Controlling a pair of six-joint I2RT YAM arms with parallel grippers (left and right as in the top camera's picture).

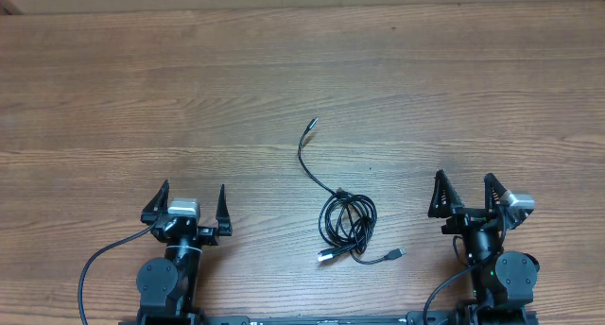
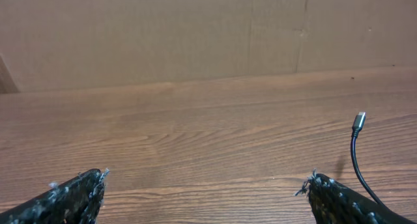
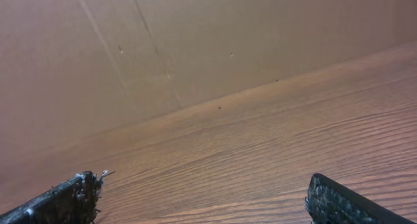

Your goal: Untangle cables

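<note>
table (image 1: 142,79): bare wood grain, the largest thing we see; all else sits toward its near edge.
left gripper (image 1: 192,186): jaws spread wide and holding nothing, over bare wood to the left of the tangle.
right gripper (image 1: 463,177): just as wide and just as empty; its own wrist view gives us only wood and a cardboard wall, no cord.
cables (image 1: 345,219): two thin black cords wound into one small roundish coil, flat on the table between the arms and touching neither.
which way: the coil lies to the right gripper's left and the left gripper's right. we judge the right one somewhat nearer.
loose tail (image 1: 301,160): one strand leaves the far side of the coil and runs away from the robot, bending a little left; that is the long axis. it shows at the right edge of the left wrist view, so we judge the left gripper nearer to this part.
far plug (image 1: 310,125): the tail's small tip, lying free on open wood.
near plugs (image 1: 326,256): two short ends poking out of the coil's near side, one pale and silvery, pointing apart.
</note>
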